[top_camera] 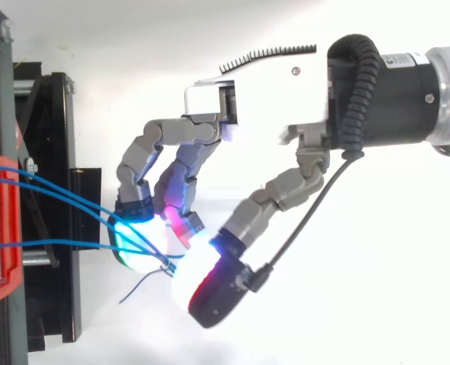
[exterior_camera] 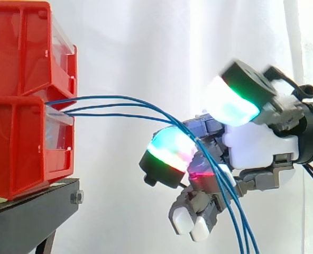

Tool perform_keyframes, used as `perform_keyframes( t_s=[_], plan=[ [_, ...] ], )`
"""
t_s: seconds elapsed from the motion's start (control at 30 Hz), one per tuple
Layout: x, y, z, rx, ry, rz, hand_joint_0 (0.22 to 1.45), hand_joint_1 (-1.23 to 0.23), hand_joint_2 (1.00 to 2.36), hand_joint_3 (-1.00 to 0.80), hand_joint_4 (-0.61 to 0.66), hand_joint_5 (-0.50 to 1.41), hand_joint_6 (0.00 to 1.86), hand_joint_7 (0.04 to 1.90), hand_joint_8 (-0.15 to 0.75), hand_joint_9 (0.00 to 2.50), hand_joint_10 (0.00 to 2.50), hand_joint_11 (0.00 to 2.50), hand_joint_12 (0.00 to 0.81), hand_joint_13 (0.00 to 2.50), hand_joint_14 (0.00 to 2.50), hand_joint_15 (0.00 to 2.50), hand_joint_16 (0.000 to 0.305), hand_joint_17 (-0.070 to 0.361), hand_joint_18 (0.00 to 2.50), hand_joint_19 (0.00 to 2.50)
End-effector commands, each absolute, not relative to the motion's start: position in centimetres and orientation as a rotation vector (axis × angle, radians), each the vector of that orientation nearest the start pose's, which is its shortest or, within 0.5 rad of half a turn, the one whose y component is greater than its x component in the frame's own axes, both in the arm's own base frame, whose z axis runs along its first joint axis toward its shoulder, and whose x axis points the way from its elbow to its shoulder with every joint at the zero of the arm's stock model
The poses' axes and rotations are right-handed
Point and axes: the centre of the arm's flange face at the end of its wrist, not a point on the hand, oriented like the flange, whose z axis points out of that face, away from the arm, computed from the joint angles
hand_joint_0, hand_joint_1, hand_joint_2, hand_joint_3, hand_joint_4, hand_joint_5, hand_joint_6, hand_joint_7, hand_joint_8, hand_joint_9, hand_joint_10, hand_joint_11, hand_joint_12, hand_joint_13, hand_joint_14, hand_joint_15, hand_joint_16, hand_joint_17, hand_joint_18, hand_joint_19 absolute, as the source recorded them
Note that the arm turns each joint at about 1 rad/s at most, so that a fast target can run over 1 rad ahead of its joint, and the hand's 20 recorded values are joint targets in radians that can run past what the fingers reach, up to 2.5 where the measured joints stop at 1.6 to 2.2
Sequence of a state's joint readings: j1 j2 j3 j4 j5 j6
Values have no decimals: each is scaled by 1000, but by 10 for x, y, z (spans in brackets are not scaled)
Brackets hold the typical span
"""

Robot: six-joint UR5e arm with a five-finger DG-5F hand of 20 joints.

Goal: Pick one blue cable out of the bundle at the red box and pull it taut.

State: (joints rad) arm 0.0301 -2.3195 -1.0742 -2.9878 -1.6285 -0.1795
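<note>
Because the white curtain [exterior_camera: 146, 42] hangs plain behind everything, the thin wires are easy to see against it. Two red bins [exterior_camera: 19, 106] sit stacked on a black stand [exterior_camera: 29, 206], which lifts them to about the height of the hand. The arm [top_camera: 407, 95] comes in from the side and points its hand [top_camera: 263, 99] at the bins, so a pull would go straight away from them. The fingers [exterior_camera: 169, 151] are curled in, with their glowing tips still standing apart, and the blue cables [exterior_camera: 119, 98] run right through the middle of them. I think the tips are not pinching there yet, though in the top view the cables all meet at one spot between them. I cannot tell if they will hold one cable or more than one. The cables come out at the front of the bins, where the top bin meets the bottom one, bend in soft curves across to the hand and then drop down past it. Those curves tell me none is pulled tight yet.
</note>
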Motion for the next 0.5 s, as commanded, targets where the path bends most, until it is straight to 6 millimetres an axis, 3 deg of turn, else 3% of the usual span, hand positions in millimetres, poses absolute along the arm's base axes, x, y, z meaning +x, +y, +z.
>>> perform_keyframes(
  t_s=[0.0,0.03,0.1,0.37,0.47],
  plan=[
    [762,-105,267,1093,1425,1101,420,-665,1000,-500,37,-131,930,842,425,1012,190,1017,451,771,10,394,66,149,744,363],
    [761,-105,267,1094,1426,1100,467,-625,1000,-500,34,-128,924,886,400,1054,38,1122,435,769,10,395,62,139,710,382],
    [762,-105,267,1092,1423,1101,532,-589,1000,-500,33,-121,921,933,381,1085,1,1154,414,769,11,403,56,126,682,411],
    [762,-105,267,1093,1425,1101,635,-792,1015,-306,101,-122,937,922,385,1127,2,1220,401,822,12,414,54,121,746,398],
    [762,-104,267,1094,1425,1103,697,-872,1016,-284,42,-125,935,1027,385,1140,2,1234,405,854,13,426,53,120,780,385]
  ],
)
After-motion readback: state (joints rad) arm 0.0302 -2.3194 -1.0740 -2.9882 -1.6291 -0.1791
